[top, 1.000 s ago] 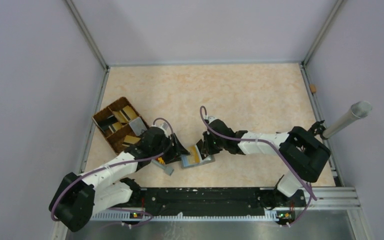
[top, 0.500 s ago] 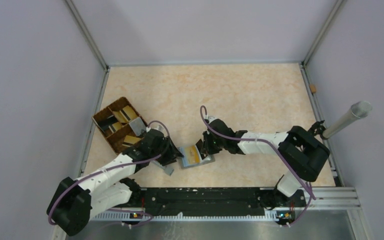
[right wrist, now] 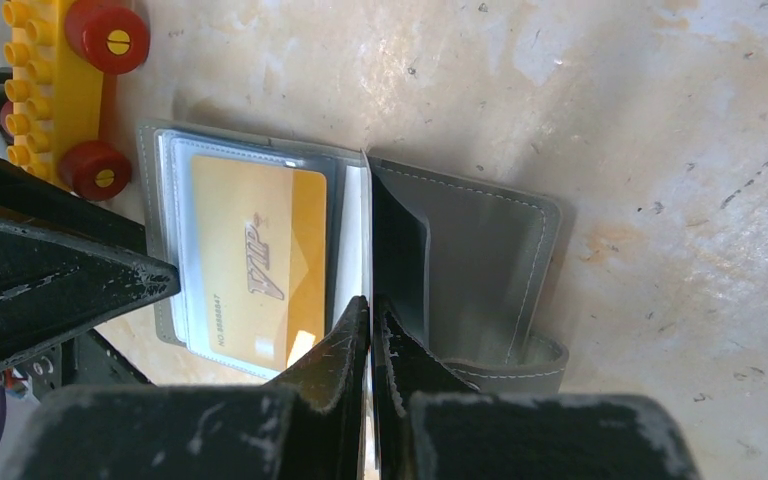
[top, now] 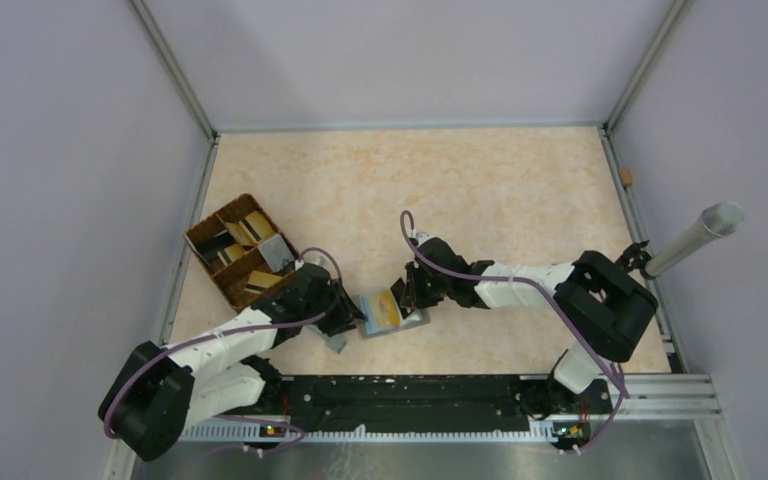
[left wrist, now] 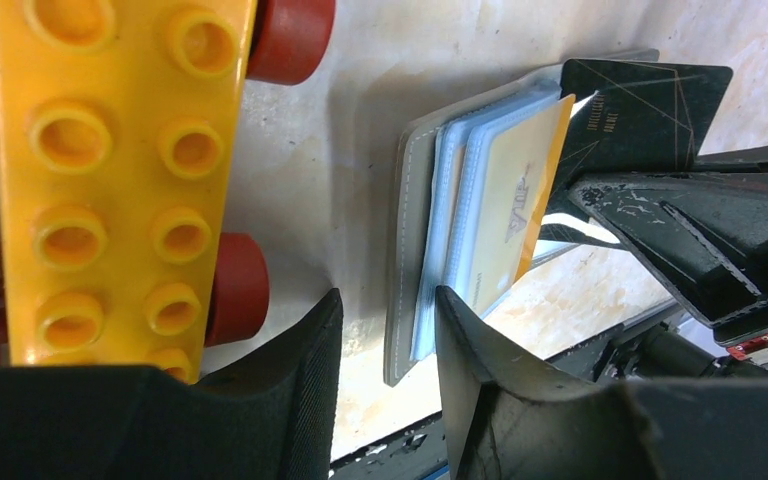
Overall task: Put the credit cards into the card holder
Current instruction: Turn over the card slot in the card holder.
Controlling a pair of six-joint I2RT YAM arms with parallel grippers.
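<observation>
The grey card holder [top: 392, 312] lies open on the table between both arms. A gold card [right wrist: 255, 265] sits in a clear pocket on its left half. My right gripper [right wrist: 372, 305] is shut on a dark card [left wrist: 650, 105], held on edge above the holder's fold. My left gripper [left wrist: 388, 300] straddles the holder's left edge [left wrist: 405, 300]. Its jaws are open, with a gap between one pad and the grey cover. More credit cards lie in the brown tray.
A yellow toy brick with red wheels [left wrist: 110, 170] lies just left of the holder, beside my left fingers. The brown woven divided tray [top: 192, 240] stands at the left. A grey tube [top: 695, 238] leans at the right wall.
My left gripper's jaws have narrowed around the holder's left edge, and that arm has shifted slightly toward the near side. The right arm and its card have stayed put.
</observation>
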